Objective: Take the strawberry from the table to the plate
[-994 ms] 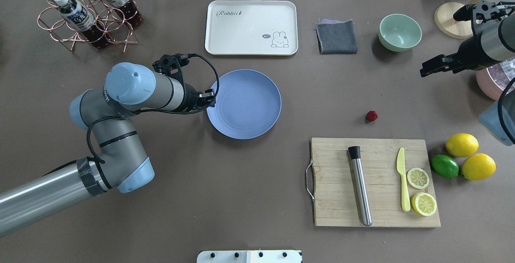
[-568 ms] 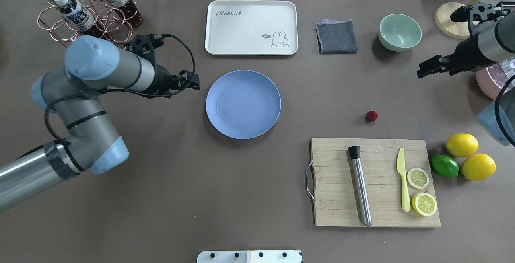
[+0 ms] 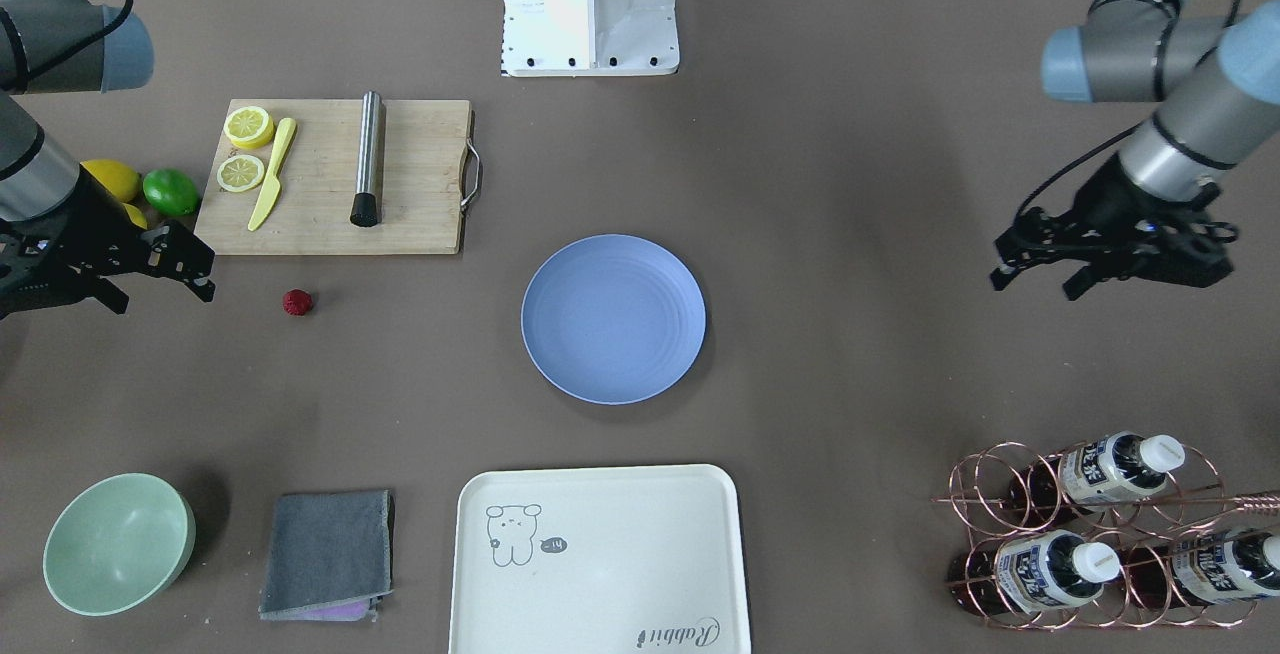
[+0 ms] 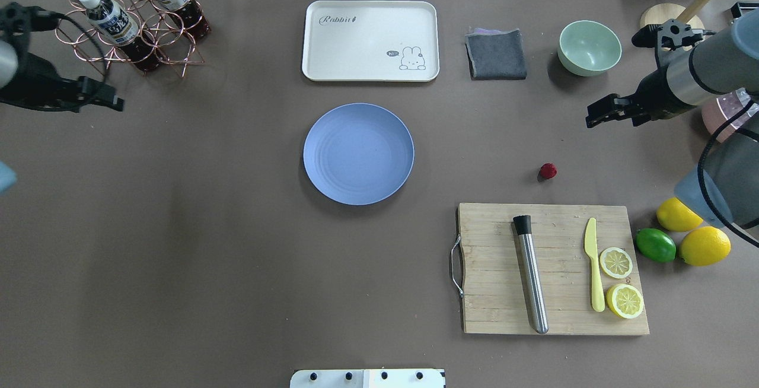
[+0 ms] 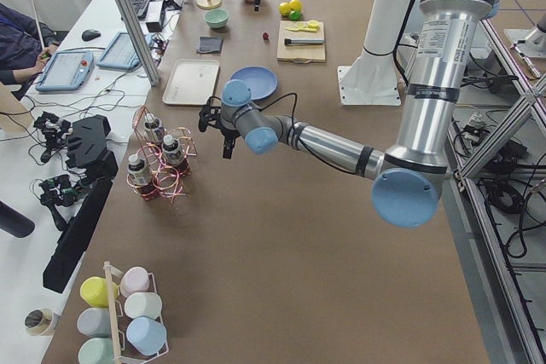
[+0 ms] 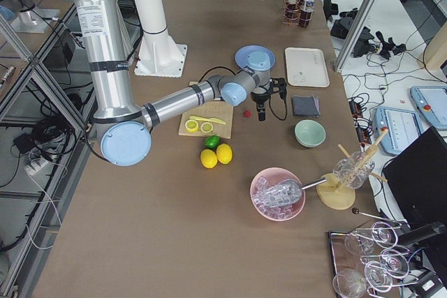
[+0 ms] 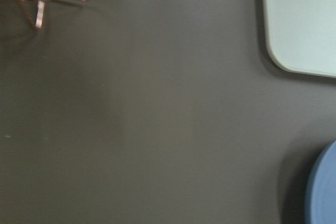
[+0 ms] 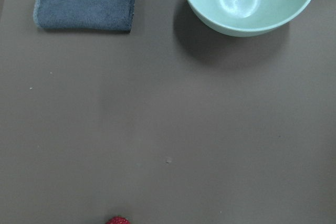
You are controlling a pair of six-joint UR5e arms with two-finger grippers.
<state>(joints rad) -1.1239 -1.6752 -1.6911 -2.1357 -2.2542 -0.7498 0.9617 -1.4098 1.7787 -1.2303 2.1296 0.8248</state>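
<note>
The strawberry, small and dark red, lies on the grey-brown table just beyond the cutting board. It shows at the bottom edge of the right wrist view. The blue plate sits bare at the table's middle, well to the left of the fruit. My right gripper hovers open and holds nothing, to the right of and beyond the strawberry. My left gripper is open and holds nothing at the far left, by the bottle rack.
A wooden cutting board carries a metal rod, a yellow knife and lemon slices. Lemons and a lime lie to its right. At the back are a mint bowl, a grey cloth, a cream tray and a copper bottle rack.
My left arm has pulled back from the plate's left rim to the table's far left edge. The right gripper has moved leftward, closer to the strawberry. The strawberry and plate have not moved.
</note>
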